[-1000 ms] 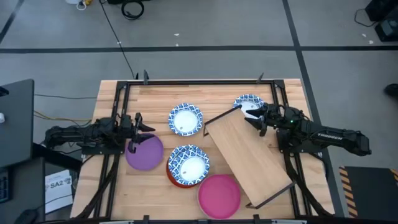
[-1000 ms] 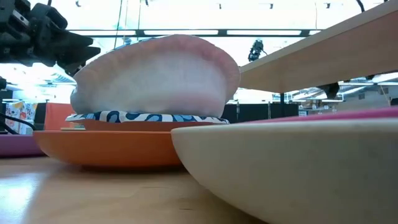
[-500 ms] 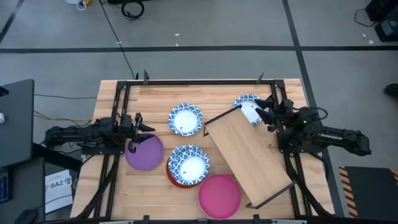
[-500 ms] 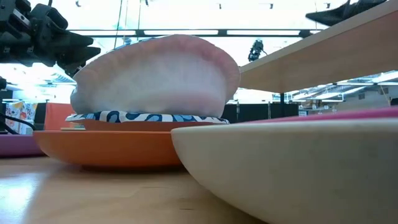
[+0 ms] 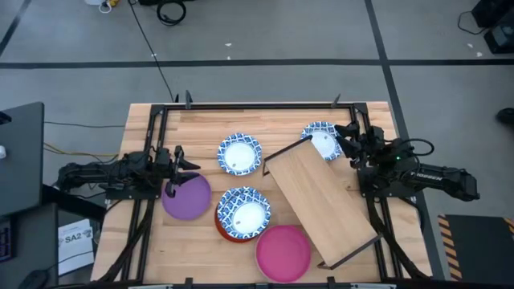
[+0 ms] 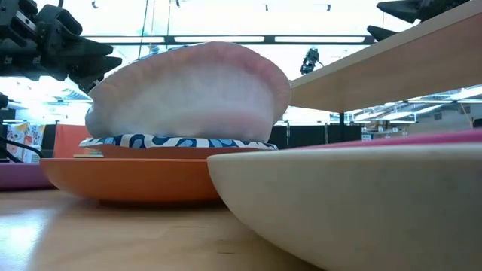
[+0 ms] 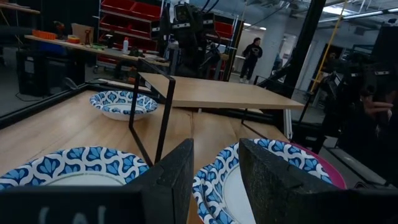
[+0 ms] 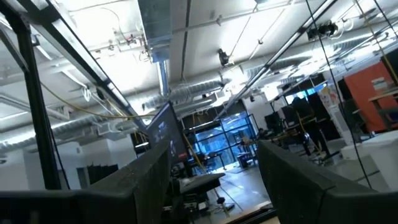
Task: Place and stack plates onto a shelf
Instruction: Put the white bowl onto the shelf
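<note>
The shelf (image 5: 321, 205), a light-wood board on black legs, stands slantwise on the table's right half. One blue-and-white plate (image 5: 240, 153) lies at the far middle. Another (image 5: 325, 140) lies by the shelf's far corner. A third (image 5: 243, 210) sits in the orange-red plate (image 5: 222, 228). The purple plate (image 5: 186, 197) lies left and the pink plate (image 5: 283, 252) near the front edge. My left gripper (image 5: 185, 163) waits open and level just beyond the purple plate. My right gripper (image 5: 347, 135) is open, tipped upward, beside the far-right plate.
A black frame (image 5: 257, 104) runs along the table's far edge and down both sides. The bare wooden tabletop (image 5: 201, 124) shows along the far edge. The pink plate's underside (image 6: 346, 203) fills the foreground of the low view.
My right gripper has tipped its fingers upward and risen, drawing back from over the far-right blue-and-white plate toward the table's right edge. It stays open. The plates and the shelf have kept their places.
</note>
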